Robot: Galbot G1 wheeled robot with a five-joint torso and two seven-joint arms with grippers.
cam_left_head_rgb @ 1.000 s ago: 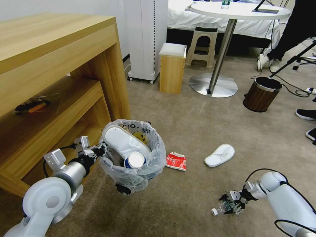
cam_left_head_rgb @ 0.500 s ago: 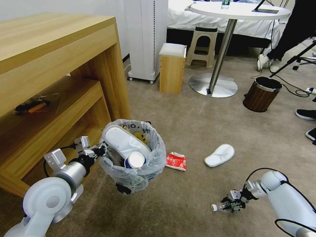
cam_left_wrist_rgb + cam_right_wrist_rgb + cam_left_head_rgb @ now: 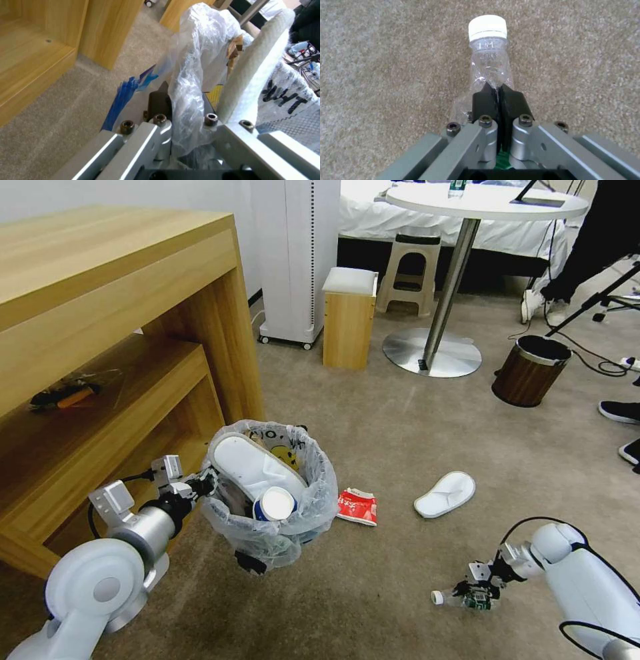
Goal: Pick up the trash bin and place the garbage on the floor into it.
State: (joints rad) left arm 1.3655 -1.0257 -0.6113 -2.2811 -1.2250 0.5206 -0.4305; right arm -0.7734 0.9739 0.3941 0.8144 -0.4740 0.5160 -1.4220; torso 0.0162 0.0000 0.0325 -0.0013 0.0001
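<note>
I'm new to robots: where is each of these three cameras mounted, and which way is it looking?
Head view: on the robot's head, looking down at the floor; both arms show.
Left wrist view: on the left arm, facing the trash bin its left hand clamps by the rim.
Right wrist view: on the right arm, facing carpet and the bottle its right hand pinches.
Shared: bin and bottle also appear from the head.

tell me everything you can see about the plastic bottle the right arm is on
The bottle is clear, thin plastic with a white screw cap, its body crumpled and pinched in. A bit of green label shows between the fingers. It lies low over the beige carpet, cap pointing away from the wrist. The right gripper is shut on its body, fingers nearly meeting through the squashed plastic. Whether it rests on the carpet or is just lifted cannot be told.
</note>
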